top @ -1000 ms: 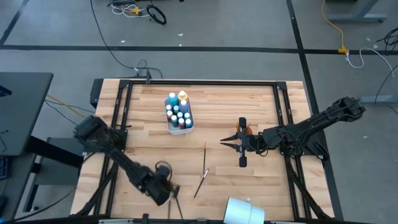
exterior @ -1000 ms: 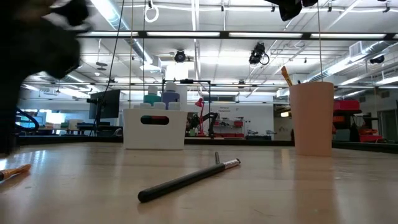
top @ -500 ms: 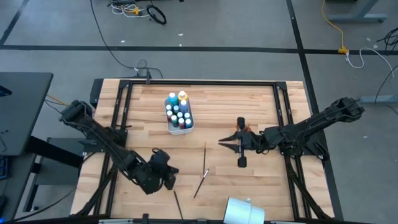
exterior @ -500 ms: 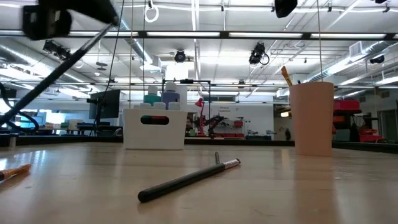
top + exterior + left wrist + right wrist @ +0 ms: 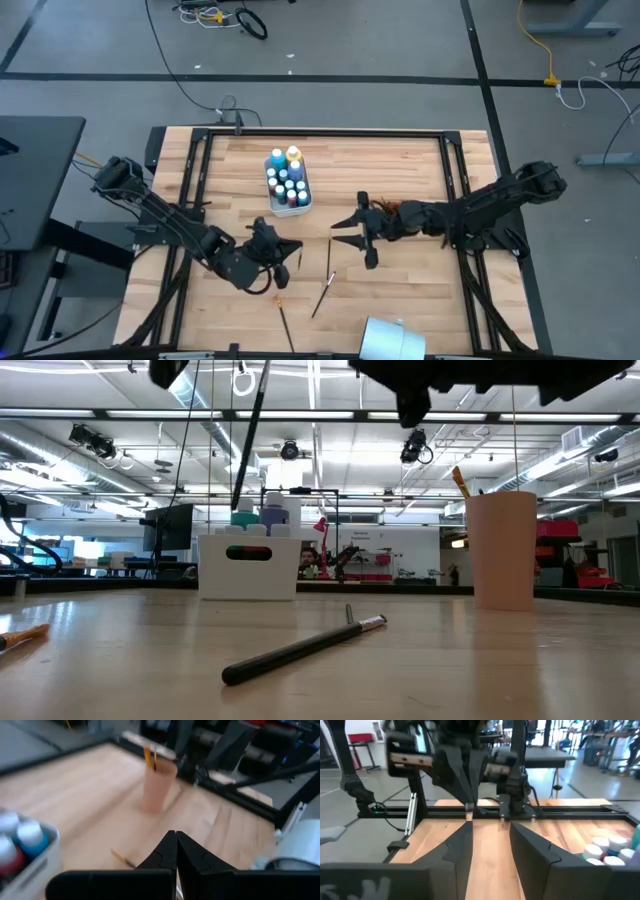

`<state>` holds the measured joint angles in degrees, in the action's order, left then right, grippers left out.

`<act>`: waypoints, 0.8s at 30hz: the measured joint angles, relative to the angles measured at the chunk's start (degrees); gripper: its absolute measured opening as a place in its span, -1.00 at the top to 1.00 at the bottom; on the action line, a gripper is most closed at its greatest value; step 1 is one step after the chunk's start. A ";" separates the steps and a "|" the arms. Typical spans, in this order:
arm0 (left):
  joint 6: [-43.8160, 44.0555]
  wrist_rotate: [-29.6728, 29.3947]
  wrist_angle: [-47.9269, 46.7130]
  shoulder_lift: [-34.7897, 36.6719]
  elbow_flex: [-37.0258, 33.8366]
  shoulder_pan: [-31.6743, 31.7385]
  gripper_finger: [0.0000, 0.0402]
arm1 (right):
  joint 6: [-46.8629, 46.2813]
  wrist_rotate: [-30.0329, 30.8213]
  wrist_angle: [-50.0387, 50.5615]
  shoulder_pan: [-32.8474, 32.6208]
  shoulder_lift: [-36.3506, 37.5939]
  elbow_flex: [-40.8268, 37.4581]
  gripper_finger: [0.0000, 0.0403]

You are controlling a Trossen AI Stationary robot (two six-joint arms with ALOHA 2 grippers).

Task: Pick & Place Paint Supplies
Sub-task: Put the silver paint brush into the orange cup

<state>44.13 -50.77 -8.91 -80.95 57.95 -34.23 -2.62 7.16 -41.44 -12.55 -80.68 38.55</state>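
Handing off | left gripper pinched on a brush mid-table | right gripper fingers parted, facing it | align on the shaft (not the bristles) before closing; cup waits behind.

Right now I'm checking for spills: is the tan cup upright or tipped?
Upright. The tan cup stands on its base on the table, brush handles sticking out its top.

No legible text, labels, brands, numbers or signs in any view, except the word "Equipment" on a back-wall sign.
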 joint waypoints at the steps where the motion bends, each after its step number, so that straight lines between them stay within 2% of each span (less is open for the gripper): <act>1: -2.20 -0.82 1.43 0.00 0.00 0.38 0.99 | -0.52 -1.18 -0.01 0.67 -0.73 0.53 0.33; 6: -12.96 -1.77 9.72 0.00 0.00 2.82 0.99 | -1.43 -6.92 0.02 2.36 -4.76 3.68 0.32; 11: -20.18 -0.39 15.74 0.00 0.00 5.01 0.99 | -1.43 -8.24 0.41 2.51 -7.61 6.10 0.32; 24: -21.60 0.61 16.53 0.00 0.00 6.74 0.99 | -1.42 -3.33 0.30 2.79 -8.20 6.86 0.32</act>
<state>22.52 -50.16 7.62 -80.95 57.95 -27.49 -4.03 3.82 -41.14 -9.76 -88.88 45.41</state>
